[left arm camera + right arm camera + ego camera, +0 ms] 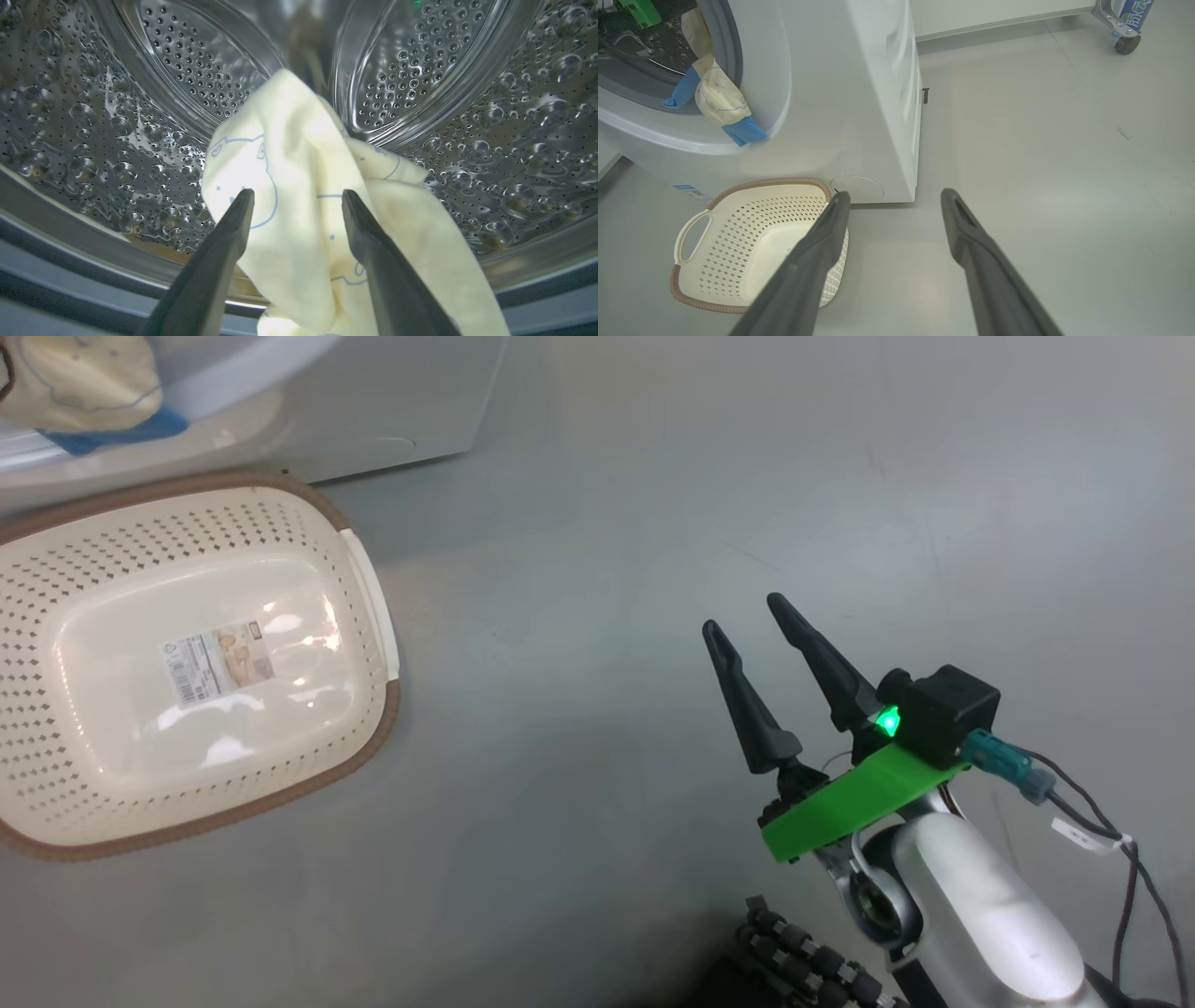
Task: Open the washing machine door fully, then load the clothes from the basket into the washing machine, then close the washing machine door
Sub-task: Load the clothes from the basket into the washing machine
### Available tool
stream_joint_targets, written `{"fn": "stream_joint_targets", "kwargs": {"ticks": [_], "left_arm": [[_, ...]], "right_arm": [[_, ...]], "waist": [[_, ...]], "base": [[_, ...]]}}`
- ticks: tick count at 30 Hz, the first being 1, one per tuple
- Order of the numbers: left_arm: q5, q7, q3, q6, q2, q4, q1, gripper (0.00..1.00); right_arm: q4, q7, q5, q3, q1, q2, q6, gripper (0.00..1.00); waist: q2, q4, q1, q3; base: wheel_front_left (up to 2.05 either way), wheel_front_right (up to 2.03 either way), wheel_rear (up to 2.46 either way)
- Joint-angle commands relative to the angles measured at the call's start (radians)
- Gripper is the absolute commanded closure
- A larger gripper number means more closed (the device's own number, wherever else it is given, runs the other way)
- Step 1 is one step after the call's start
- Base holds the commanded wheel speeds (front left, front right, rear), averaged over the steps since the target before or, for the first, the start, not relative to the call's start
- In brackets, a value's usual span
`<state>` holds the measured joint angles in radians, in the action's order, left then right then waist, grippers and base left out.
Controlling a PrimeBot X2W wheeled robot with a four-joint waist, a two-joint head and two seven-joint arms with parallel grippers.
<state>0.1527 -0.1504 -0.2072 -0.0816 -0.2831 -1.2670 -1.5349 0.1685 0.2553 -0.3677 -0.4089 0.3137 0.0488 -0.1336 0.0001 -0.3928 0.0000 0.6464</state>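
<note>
My left gripper (296, 193) stands open inside the steel drum of the washing machine (93, 140). A cream garment of the clothes (289, 154) with blue bear outlines lies loose just beyond its spread fingers. In the right wrist view, clothes (721, 95) with blue trim hang out over the grey gasket of the washing machine (859, 93). The basket (387, 728) sits on the floor below the opening, holding no garments, its label showing. My right gripper (742, 611) hovers open above the floor, to the right of the basket (738, 219). The washing machine door is out of view.
A grey floor (747, 476) spreads around my right arm. A caster of a metal cart (1127, 44) stands at the far right by a white wall. Part of my left arm's green bracket (640, 11) shows in the washer opening.
</note>
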Motion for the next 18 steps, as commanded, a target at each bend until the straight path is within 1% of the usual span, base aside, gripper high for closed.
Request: {"fn": "stream_joint_targets", "kwargs": {"ticks": [1,10,12,18], "left_arm": [[0.009,-0.014,-0.004,-0.008,-0.019,0.022,-0.008,0.00],[0.050,-0.068,0.005,0.005,0.037,0.017,0.055,0.00],[0.050,-0.073,0.003,0.006,0.041,0.017,0.066,0.00],[0.067,-0.099,0.001,0.029,0.058,0.031,0.139,0.00]], "right_arm": [[-0.022,0.006,0.007,-0.005,-0.015,0.001,0.003,0.00],[-0.018,0.006,0.028,0.027,-0.014,0.002,0.003,0.00],[-0.017,0.006,0.030,0.030,-0.015,0.002,0.003,0.00],[-0.020,0.006,0.040,0.059,-0.022,0.011,0.003,0.00]], "waist": [[-0.0001,0.014,0.0000,-0.015],[-0.0001,0.058,0.0000,-0.067],[-0.0001,0.064,0.0000,-0.075],[-0.0001,0.101,0.0000,-0.121]], "base": [[0.00,0.00,0.00],[0.00,0.00,0.00],[0.00,0.00,0.00],[0.00,0.00,0.00]]}}
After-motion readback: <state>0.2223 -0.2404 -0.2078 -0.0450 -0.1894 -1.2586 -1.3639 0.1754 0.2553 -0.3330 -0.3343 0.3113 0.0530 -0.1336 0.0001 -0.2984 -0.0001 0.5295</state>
